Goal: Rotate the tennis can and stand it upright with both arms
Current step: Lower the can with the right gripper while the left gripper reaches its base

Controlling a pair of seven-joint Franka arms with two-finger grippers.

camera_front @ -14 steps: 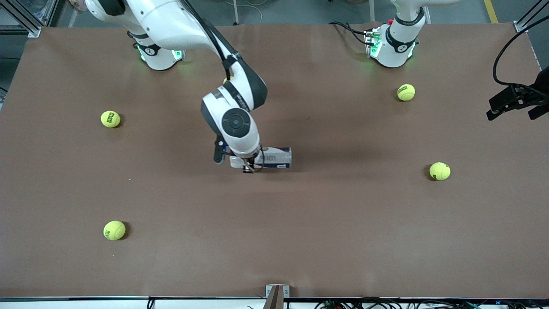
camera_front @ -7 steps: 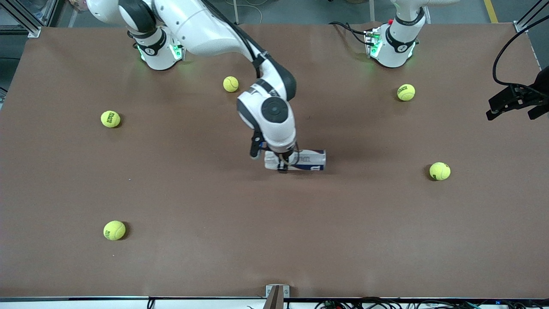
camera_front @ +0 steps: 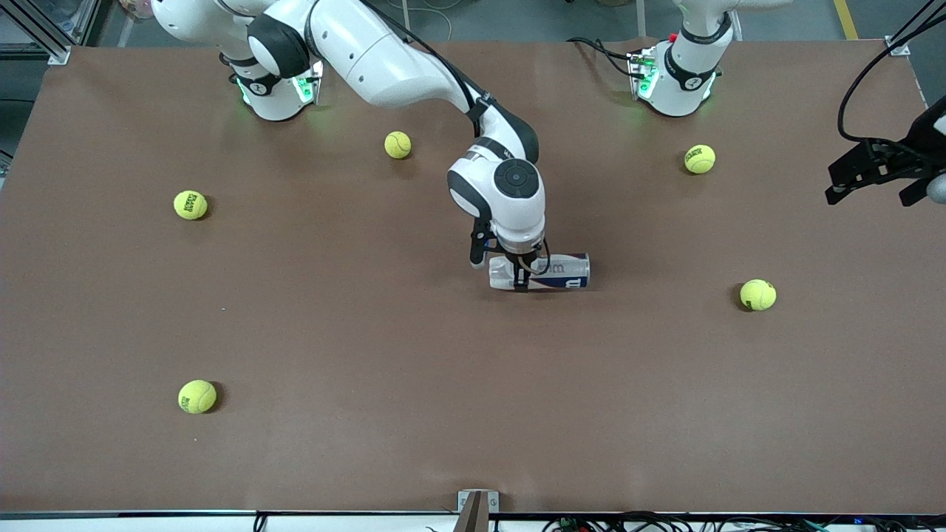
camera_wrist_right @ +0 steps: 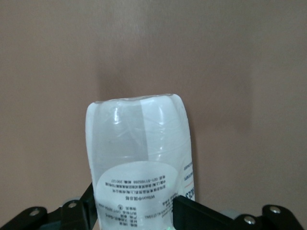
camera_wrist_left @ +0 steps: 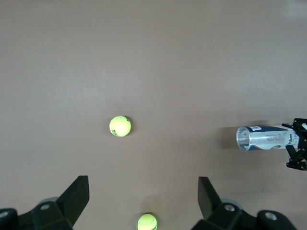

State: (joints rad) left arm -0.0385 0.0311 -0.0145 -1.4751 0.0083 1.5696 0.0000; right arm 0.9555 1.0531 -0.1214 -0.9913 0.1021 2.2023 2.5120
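The right gripper (camera_front: 521, 284) has its jaws clamped across the tennis can (camera_front: 550, 272), gripping it near its clear closed end, and in the right wrist view the black fingers (camera_wrist_right: 192, 215) press against both sides of the can's labelled body (camera_wrist_right: 139, 187) while the rounded clear end points away from the camera; the can lies on its side, horizontal, over the middle of the brown surface (camera_front: 369, 332), its silver-rimmed open mouth turned toward the left arm's end; whether it rests on the surface or hangs just above it I cannot tell; the right arm (camera_front: 392, 59) reaches down to it from its green-lit base; the left gripper (camera_front: 865, 174) is up over the edge of the surface at the left arm's end, its jaws spread wide with nothing between them, and the left wrist view shows both black fingers (camera_wrist_left: 72, 199) well apart with the can's open mouth (camera_wrist_left: 266, 138) farther off; five yellow-green tennis balls lie scattered, one (camera_front: 397, 145) near the right arm's base, one (camera_front: 190, 205) and one (camera_front: 196, 396) toward the right arm's end, one (camera_front: 699, 159) near the left arm's base (camera_front: 676, 74), and one (camera_front: 757, 294) toward the left arm's end, all well apart from the can.
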